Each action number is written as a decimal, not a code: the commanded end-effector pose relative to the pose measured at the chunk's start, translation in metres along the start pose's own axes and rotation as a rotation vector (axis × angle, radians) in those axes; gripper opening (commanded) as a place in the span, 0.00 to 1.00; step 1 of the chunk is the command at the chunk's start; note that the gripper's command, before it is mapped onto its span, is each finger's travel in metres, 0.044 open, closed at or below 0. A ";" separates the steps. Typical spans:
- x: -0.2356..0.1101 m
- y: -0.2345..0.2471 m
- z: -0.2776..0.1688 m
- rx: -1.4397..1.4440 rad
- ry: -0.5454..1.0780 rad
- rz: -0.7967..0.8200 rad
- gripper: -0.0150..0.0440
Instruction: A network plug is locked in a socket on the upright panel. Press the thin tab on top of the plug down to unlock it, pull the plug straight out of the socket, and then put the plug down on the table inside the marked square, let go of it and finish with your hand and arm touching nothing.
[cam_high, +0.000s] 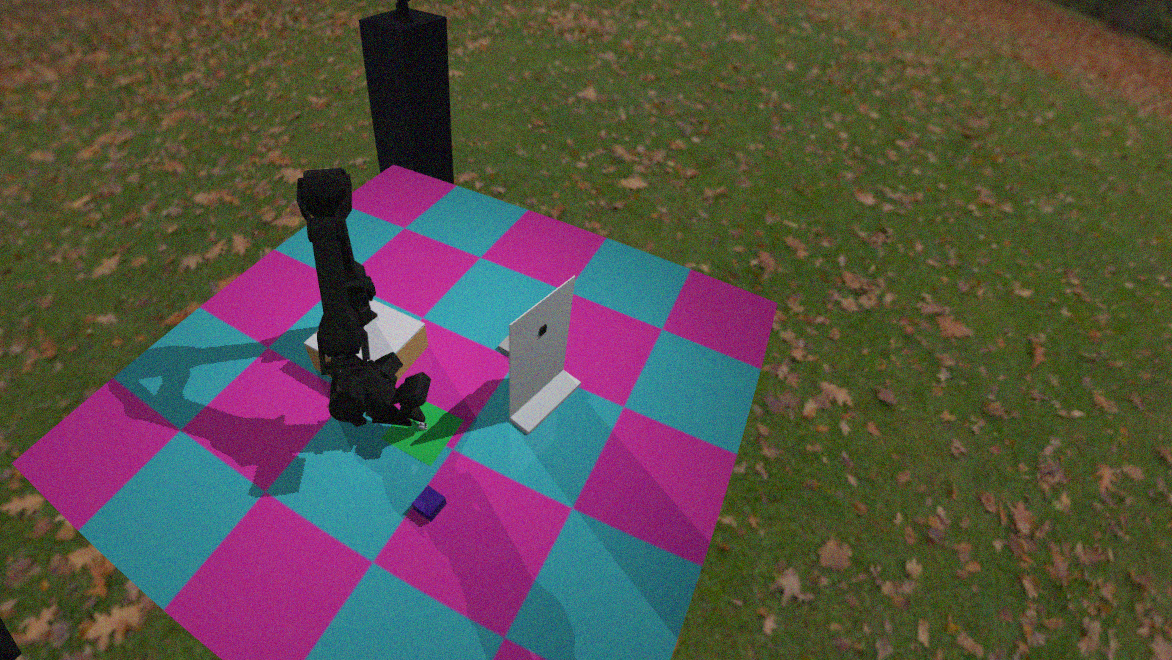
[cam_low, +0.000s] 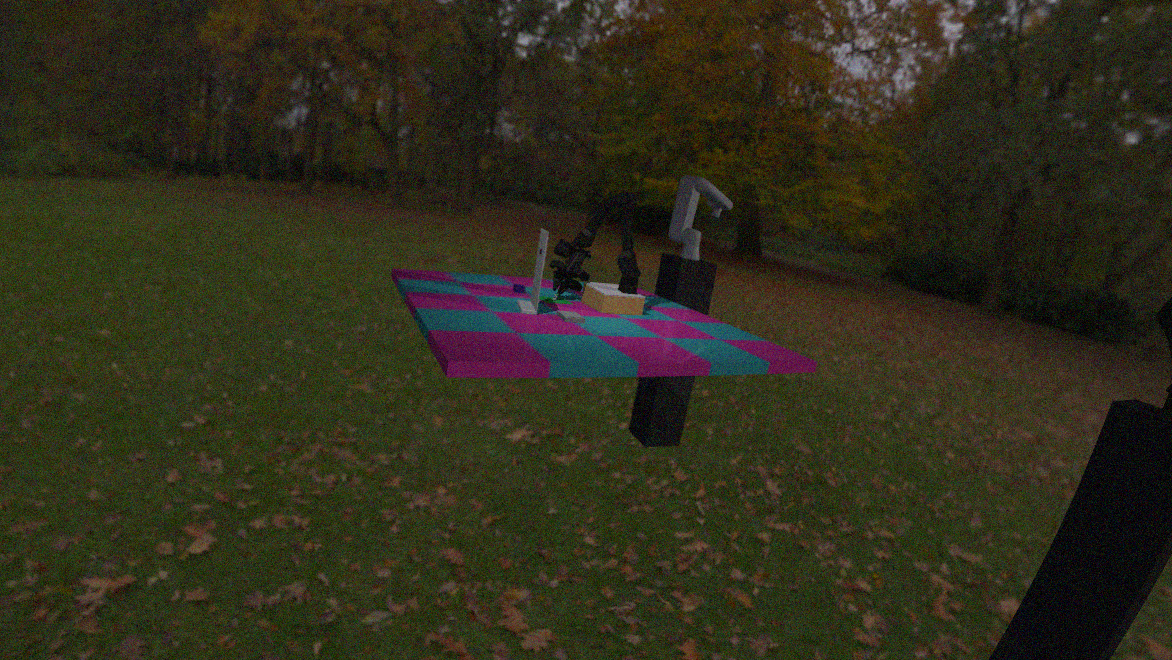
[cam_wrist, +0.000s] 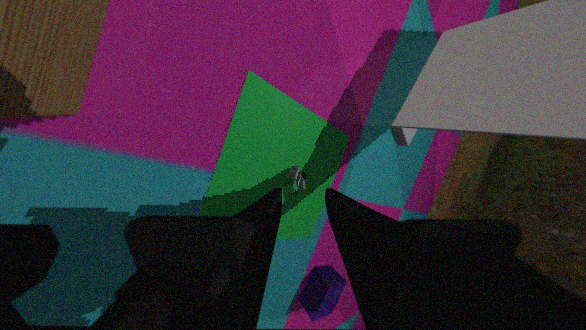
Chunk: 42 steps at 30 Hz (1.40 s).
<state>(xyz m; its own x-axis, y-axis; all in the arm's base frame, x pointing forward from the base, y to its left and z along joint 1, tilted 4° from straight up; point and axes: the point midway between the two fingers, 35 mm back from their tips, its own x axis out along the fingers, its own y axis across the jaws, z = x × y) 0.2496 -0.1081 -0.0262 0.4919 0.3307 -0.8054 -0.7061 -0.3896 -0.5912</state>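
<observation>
Robot arm's tool (cam_wrist: 303, 192) hovers low over a green square (cam_wrist: 270, 135) on a checkered bench (cam_high: 656, 483).
Its fingers are partly spread, gripping nothing; the small plug (cam_wrist: 297, 177) lies on the square just beyond the fingertips.

Magenta-and-teal checkered table (cam_high: 656, 483), green square (cam_high: 426, 442)
</observation>
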 end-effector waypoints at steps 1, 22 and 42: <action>-0.006 -0.002 0.000 -0.003 0.001 -0.007 0.52; -0.033 -0.016 -0.003 -0.004 0.000 -0.009 0.52; -0.064 -0.036 -0.003 -0.004 0.000 -0.009 0.52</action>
<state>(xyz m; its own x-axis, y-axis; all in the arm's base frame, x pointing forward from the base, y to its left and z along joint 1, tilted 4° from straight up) 0.2442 -0.1174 0.0386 0.4924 0.3327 -0.8043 -0.7061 -0.3877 -0.5926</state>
